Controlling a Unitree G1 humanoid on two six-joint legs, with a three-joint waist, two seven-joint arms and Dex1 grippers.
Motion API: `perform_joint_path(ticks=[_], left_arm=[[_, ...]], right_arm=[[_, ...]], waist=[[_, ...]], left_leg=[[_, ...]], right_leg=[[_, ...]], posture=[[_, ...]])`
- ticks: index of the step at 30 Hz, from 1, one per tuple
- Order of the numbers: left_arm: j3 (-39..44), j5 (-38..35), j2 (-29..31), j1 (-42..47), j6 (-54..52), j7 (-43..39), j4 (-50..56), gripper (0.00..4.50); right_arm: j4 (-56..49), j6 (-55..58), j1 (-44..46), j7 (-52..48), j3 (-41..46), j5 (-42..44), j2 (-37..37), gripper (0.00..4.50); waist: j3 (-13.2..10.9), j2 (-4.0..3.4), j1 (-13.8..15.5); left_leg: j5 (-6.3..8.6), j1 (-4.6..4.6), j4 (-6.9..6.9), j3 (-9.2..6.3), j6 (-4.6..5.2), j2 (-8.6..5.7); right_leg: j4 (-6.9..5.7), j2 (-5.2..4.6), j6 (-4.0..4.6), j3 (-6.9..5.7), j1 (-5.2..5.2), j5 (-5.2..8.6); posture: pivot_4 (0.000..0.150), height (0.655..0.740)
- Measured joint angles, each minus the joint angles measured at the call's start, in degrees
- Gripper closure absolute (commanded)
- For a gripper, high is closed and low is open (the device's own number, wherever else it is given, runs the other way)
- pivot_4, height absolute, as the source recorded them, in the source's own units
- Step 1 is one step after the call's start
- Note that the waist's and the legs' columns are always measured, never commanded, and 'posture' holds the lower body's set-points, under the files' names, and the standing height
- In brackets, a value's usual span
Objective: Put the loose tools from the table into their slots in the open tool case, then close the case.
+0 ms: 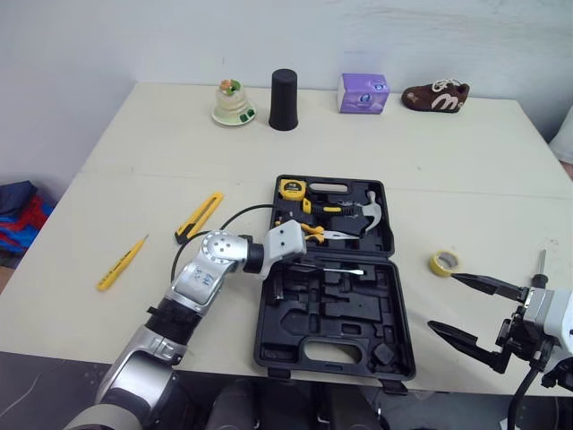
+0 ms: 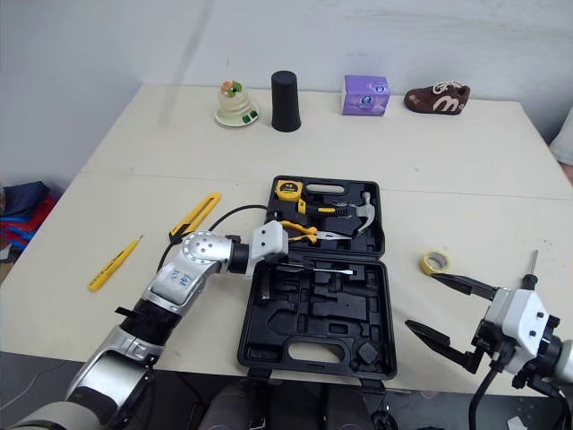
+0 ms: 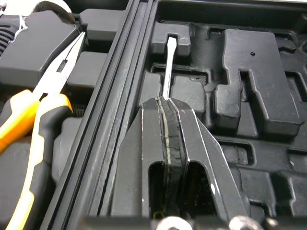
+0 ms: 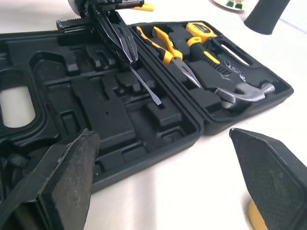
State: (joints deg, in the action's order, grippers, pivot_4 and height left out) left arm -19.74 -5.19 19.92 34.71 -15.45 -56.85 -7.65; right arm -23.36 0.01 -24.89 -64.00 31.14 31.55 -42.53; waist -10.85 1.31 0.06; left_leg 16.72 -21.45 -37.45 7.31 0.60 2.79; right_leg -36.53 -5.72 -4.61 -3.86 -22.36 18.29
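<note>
Now, case (image 1: pixel 266 345) w/ hammer (image 1: pixel 370 211), pliers (image 1: pixel 327 236), tape (image 1: pixel 291 188), L tool (image 3: pixel 166 102) clamped on screwdriver (image 1: pixel 345 270), R tool (image 1: pixel 441 301) apart.

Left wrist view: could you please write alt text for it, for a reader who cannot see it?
The left gripper, shut, pinches a slim flat-tipped screwdriver shaft and holds it over the moulded slots of the open black tool case. Across the hinge ridge, yellow-handled pliers lie in the other half.

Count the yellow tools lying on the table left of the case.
2. A yellow utility knife lies just left of the tool case; a slim yellow screwdriver lies farther left, near the table edge. The left arm could hide another.
</note>
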Motion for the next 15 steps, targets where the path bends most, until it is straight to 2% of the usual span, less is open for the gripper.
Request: perform_joint_path(ticks=[9,15], left_arm=[[-3.21,1.31,0.86,0.03,-5.38,2.04,2.27,4.45],[-3.85,2.21,0.94,-1.26,-5.81,4.03,2.96,4.45]], right_arm=[[-1.12,0.02,-0.82,0.98,-0.29,-0.03,0.51,0.00],[-1.14,0.09,-0.85,2.36,-0.73,-0.08,1.06,0.00]], waist=[[0.54,-0.09,-0.01],[1.56,-0.28,-0.03]], left_leg=[[0.18,0.50,0.13,-0.33,0.01,0.09],[0.18,0.54,0.23,-0.39,0.01,0.12]], right_leg=[[0.49,-0.21,0.01,-0.32,0.81,0.00],[0.56,-0.23,0.07,-0.37,0.87,0.03]], posture=[[0.150,0.7400],[0.150,0.7400]])
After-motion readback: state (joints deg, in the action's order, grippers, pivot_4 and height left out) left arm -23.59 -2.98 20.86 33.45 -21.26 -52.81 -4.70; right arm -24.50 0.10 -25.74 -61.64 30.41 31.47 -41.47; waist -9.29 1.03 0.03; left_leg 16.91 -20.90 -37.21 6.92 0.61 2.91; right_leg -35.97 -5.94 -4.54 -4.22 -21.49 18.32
